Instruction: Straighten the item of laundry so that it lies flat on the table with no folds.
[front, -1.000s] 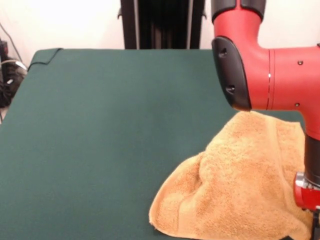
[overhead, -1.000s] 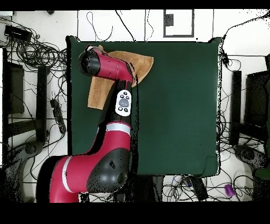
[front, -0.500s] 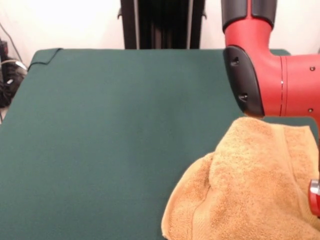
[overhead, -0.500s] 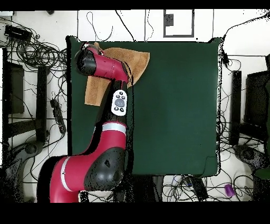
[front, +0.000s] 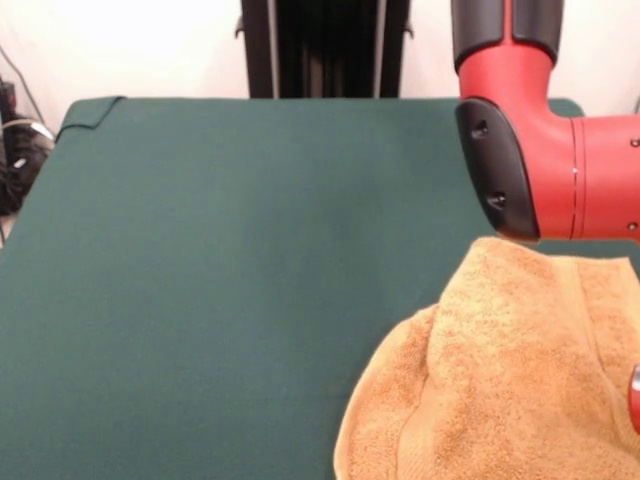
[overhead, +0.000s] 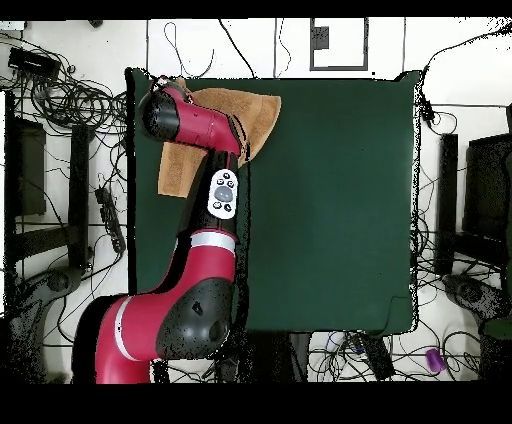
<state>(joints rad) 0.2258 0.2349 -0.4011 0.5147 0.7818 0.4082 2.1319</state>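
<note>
At the table's corner, lower right in the front view and upper left in the overhead view, lies the towel (front: 510, 380) (overhead: 245, 118), orange-tan terry with a looped, fuzzy pile. It's not flat: front view shows a soft rounded hump with a fold ridge running down its left side and a flat woven band near the bottom edge. From overhead its shape is irregular: one rounded lobe toward the table's top edge, one straighter flap hanging down the left side, stopping short of the table edge. Table (front: 220, 280) (overhead: 330, 200) is a big rectangle under smooth dark green cloth, matte, with one corner of the cloth turned over at the far left in front view. The arm (front: 545, 130) (overhead: 195, 125) is glossy red plastic with black end caps, rounded tube sections, and crosses over the towel, hiding its middle. The gripper itself is hidden beneath the arm and off frame; can't tell how far apart its fingers are or whether it has the towel.
</note>
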